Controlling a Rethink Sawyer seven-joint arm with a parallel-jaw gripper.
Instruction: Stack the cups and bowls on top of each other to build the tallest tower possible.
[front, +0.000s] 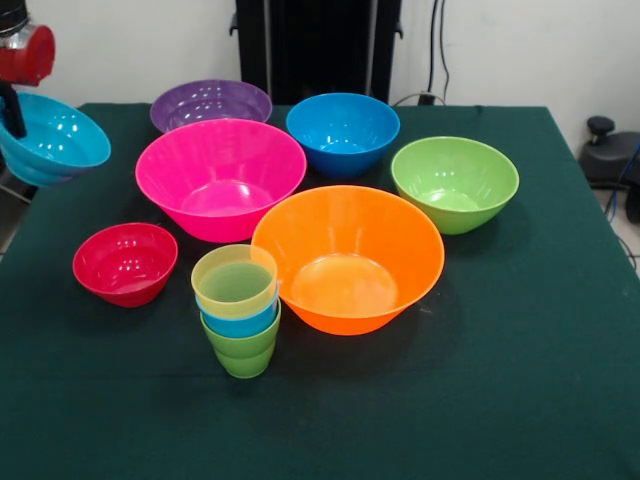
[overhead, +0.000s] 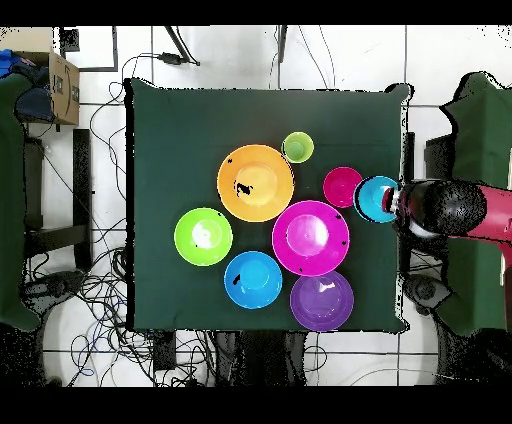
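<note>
The tower (front: 238, 310) stands at the table's front: green cup (front: 244, 352) lowest, blue cup (front: 240, 323) in the middle, yellow cup (front: 235, 280) on top; it also shows in the overhead view (overhead: 297, 148). On the table sit the orange (front: 348, 260), pink (front: 220, 178), purple (front: 210, 103), blue (front: 343, 132), green (front: 455, 183) and red (front: 125, 263) bowls. My gripper (front: 12, 112) is at the far left edge, one black finger inside the teal bowl (front: 55, 140). It holds that bowl by the rim, tilted and raised. The teal bowl also shows overhead (overhead: 375, 198), next to the red bowl (overhead: 342, 187).
The dark green tablecloth (front: 520, 380) covers the table. My red and black arm (overhead: 450, 208) reaches in over the table's side in the overhead view. Cables and a cardboard box (overhead: 62, 88) lie on the floor around the table.
</note>
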